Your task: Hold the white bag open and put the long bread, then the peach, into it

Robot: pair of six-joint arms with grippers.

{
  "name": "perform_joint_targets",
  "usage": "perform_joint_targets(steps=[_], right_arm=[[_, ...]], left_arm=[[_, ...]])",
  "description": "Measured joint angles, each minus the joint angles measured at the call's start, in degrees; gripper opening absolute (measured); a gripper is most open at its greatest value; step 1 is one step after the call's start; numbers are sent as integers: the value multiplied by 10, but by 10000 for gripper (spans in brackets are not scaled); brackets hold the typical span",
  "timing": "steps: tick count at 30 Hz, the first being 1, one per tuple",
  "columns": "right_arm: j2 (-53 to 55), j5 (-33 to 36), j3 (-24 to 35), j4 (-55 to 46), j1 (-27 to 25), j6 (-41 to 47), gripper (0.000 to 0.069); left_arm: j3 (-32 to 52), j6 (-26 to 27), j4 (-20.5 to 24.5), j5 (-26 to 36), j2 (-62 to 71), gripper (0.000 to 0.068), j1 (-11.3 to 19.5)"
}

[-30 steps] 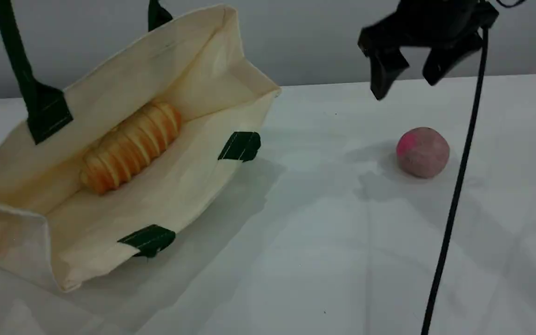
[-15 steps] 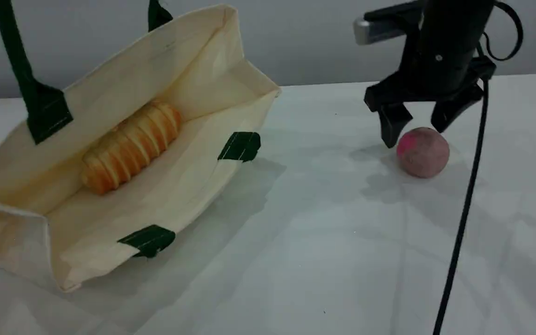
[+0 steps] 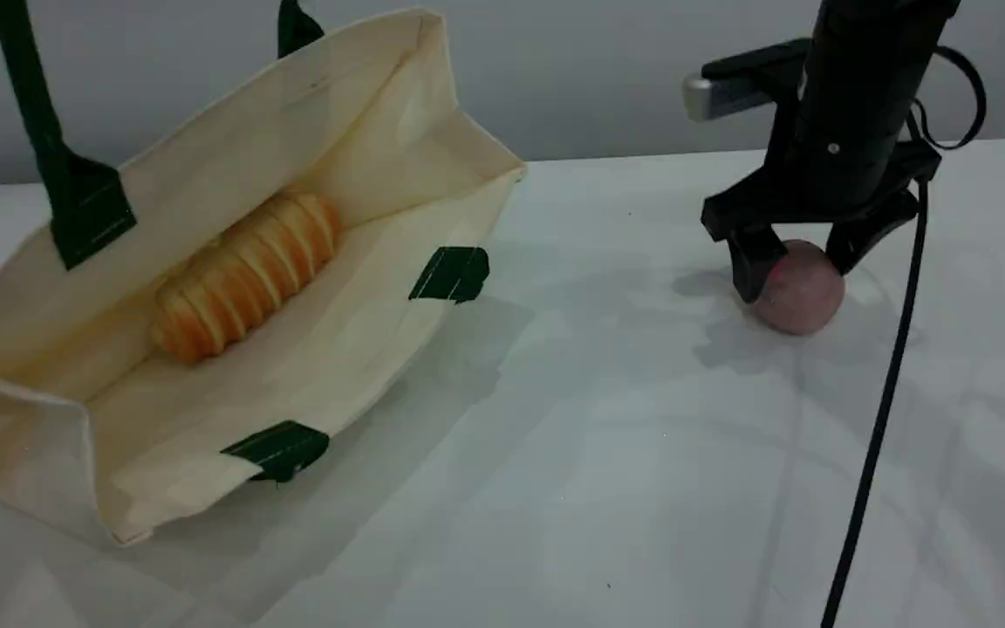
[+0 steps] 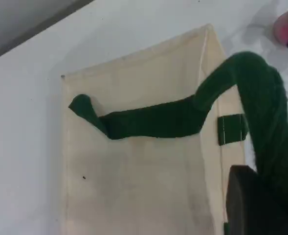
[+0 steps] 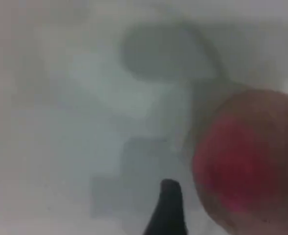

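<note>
The right gripper (image 3: 799, 275) has its two fingers spread wide, one on each side of the peach (image 3: 797, 307), and they are not squeezing it yet. The peach sits on the table (image 3: 607, 453), well away from the bag (image 3: 363, 122), on the right arm's side of it. The left gripper (image 4: 254, 200) is closed on the green handle (image 4: 261, 98) and holds it up, so the bag's mouth gapes open. The bread (image 3: 245, 275) already lies inside the bag, along its raised side. So I think the job now is grabbing the peach. To do it well, the fingers should go low enough to hug the fat middle of the ball and then close softly. A round thing can pop out or roll away if it is pinched near the top. Then it should go straight up before it heads for the bag. Between the peach and the bag the table is bare, so there is lots of room to travel. The bag's low rim, the one with two green patches (image 3: 450, 272), looks easy to pass over. A black cable (image 3: 873, 436) hangs on the side of the peach away from the bag, and it could drag along when the arm swings.
</note>
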Motion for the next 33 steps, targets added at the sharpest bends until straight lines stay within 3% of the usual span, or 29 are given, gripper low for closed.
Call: perform_joint_targets(steps=[4,7,20,27,33], right_arm=[[0,-13,0,0,0,0,559],[0,-16,0,0,0,0,514],[12,-3,-1,-37,1,0,104],[-14,40,1,-79,0,29,71],[-83,58,1,-55,1,31,62]], left_arm=[[0,0,2,0,0,89,0],[0,0,2,0,0,89,0],[0,0,2,0,0,89,0],[0,2,2,0,0,89,0],[0,2,1,0,0,89,0]])
